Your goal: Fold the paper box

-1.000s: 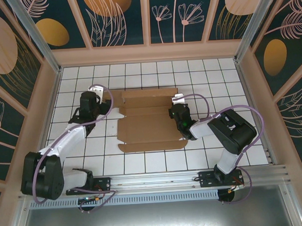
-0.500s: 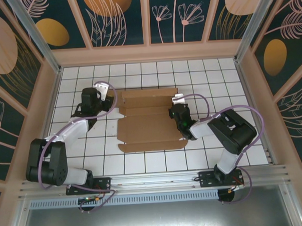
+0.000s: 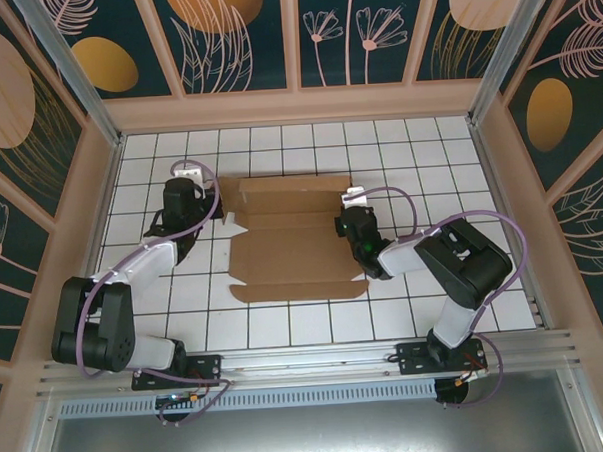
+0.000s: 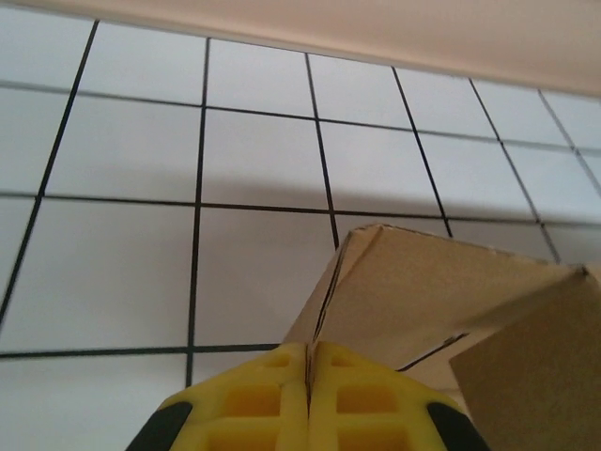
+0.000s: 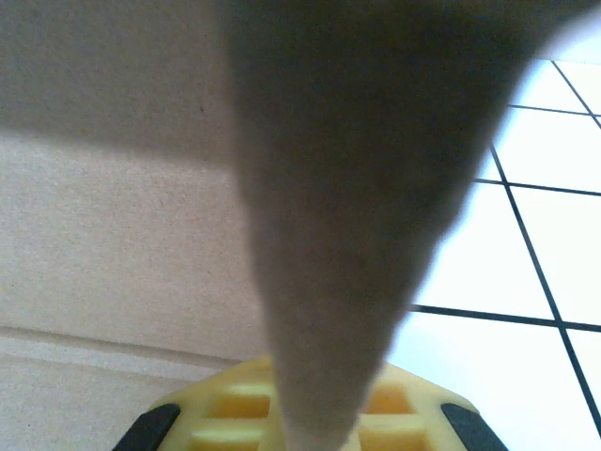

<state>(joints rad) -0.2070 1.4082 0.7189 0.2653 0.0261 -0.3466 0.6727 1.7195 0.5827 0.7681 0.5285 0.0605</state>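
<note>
The paper box [image 3: 294,248] is a partly folded brown cardboard sheet with creases and flaps, lying mid-table. My left gripper [image 3: 209,212] is at its far left corner. In the left wrist view its yellow fingers [image 4: 263,399] are pressed together on a thin edge of a raised cardboard flap [image 4: 441,291], so the left gripper [image 4: 308,349] is shut on it. At the sheet's right edge sits my right gripper [image 3: 347,216]. In the right wrist view a blurred flap [image 5: 347,235] rises from between the fingers of the right gripper [image 5: 319,385], which is shut on it.
The sheet lies on a white tiled floor [image 3: 286,327] with black grid lines. Dark patterned walls [image 3: 296,106] in beige frames close in the far side and both flanks. A metal rail [image 3: 317,360] carrying both arm bases runs along the near edge.
My left gripper has gone from open to shut on the left flap and has moved slightly away from me. The sheet has shifted a little to the left. The right arm is unchanged.
</note>
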